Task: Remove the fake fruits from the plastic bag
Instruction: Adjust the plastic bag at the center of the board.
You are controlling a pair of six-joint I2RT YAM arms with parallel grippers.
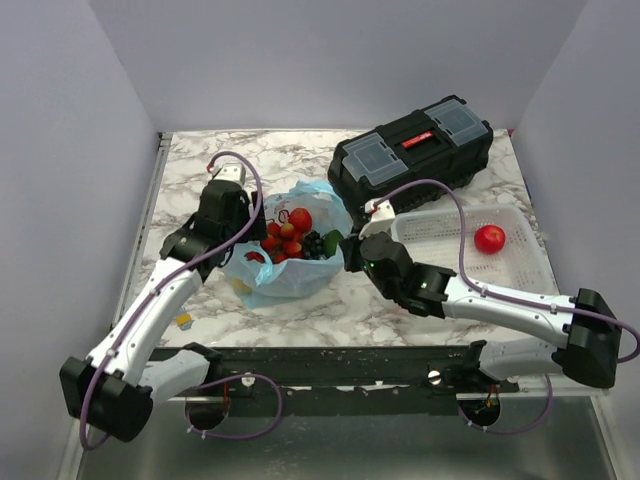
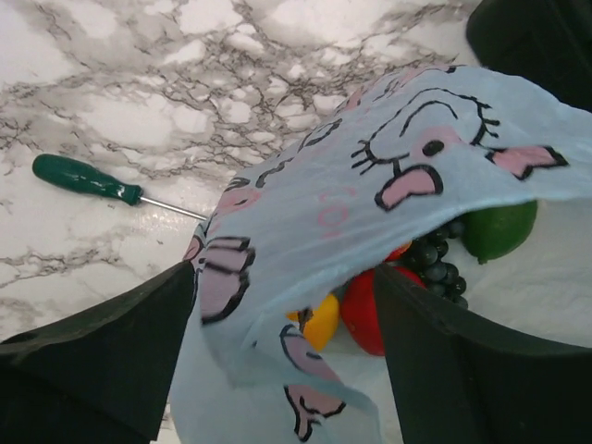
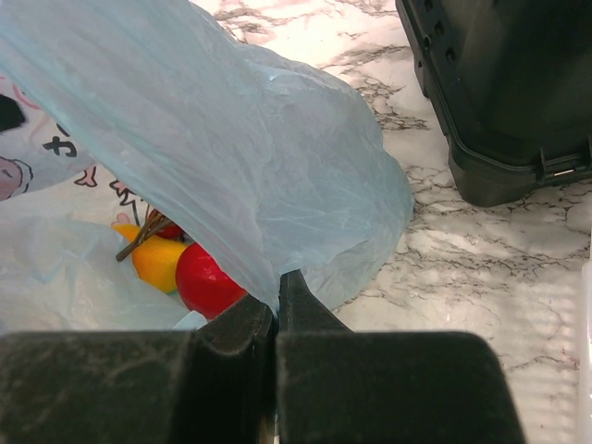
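Note:
The light-blue plastic bag (image 1: 285,268) lies at the table's middle with its mouth open upward. Inside are red fruits (image 1: 298,221), dark grapes (image 1: 314,244) and a green one (image 1: 333,240). My left gripper (image 1: 252,238) is at the bag's left rim. In the left wrist view it (image 2: 285,271) is open, with the printed bag film (image 2: 370,194) hanging between its fingers, over a red fruit (image 2: 365,305), a yellow-orange one (image 2: 322,319), grapes (image 2: 435,259) and a green one (image 2: 499,229). My right gripper (image 1: 350,250) (image 3: 277,277) is shut on the bag's right edge (image 3: 240,157).
A white mesh basket (image 1: 440,250) at the right holds one red fruit (image 1: 489,238). A black toolbox (image 1: 410,150) stands behind the bag, close to it. A green-handled screwdriver (image 2: 88,178) lies on the marble left of the bag.

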